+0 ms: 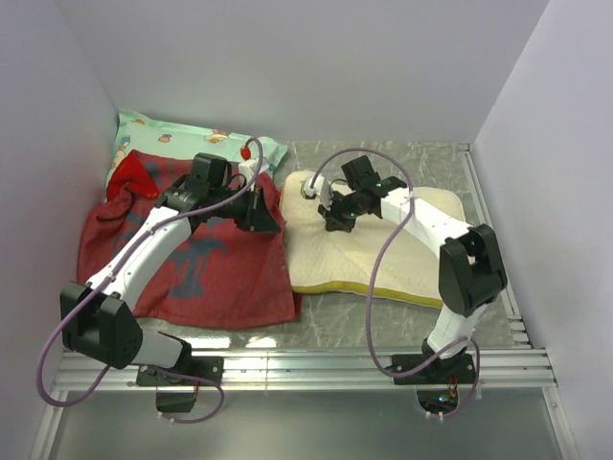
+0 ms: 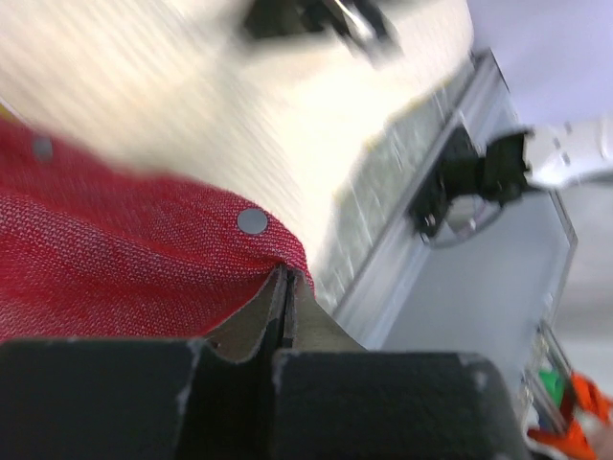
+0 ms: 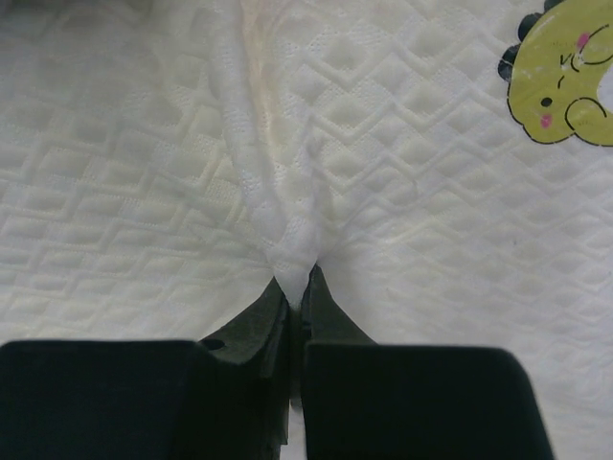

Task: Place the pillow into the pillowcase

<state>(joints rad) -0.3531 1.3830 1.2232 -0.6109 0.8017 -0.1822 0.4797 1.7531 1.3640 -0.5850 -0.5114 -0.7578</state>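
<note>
The cream-white pillow with a yellow edge band lies right of centre. My right gripper is shut on a pinched fold of its quilted fabric near its left end. The red pillowcase lies flat at the left, its dull red face with grey blotches up. My left gripper is shut on the pillowcase's right edge, by a grey snap button; its jaws are pressed together with the red cloth between them. The pillow shows blurred beyond the cloth in the left wrist view.
A mint-green pillow with small cartoon prints lies at the back left, partly under the pillowcase. White walls close in the left, back and right. A metal rail runs along the near edge. A yellow cartoon patch is on the pillow.
</note>
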